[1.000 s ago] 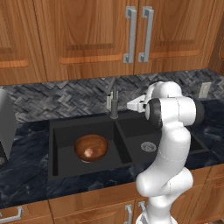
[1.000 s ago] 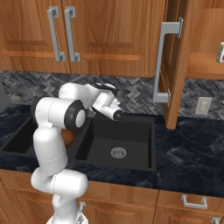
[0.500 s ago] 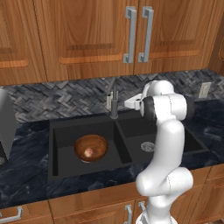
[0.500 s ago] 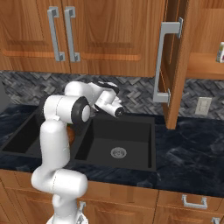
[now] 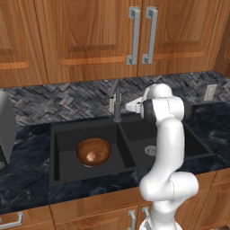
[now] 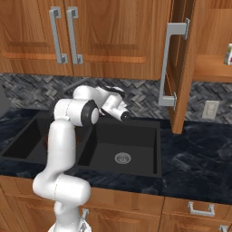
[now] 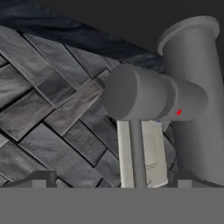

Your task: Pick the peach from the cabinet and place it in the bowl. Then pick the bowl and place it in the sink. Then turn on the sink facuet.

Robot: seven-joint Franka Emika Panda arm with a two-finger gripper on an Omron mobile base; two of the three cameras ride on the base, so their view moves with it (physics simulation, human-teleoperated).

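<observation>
Hand (image 5: 122, 108), jaws wide & holding nothing, had swung left w/ the arm up to the sink facuet (image 5: 116, 104) at frame centre. Bowl (image 5: 93, 151) w/ peach (image 5: 91, 156) sat in sink (image 5: 67, 134), lower left; only the lever was left.

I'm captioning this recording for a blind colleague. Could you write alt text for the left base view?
A white robot arm reaches its open gripper toward the grey sink facuet behind a black double-basin sink. In the left basin sits a reddish-brown bowl holding a small peach. Closed wooden cabinets hang above a dark herringbone backsplash.
</observation>
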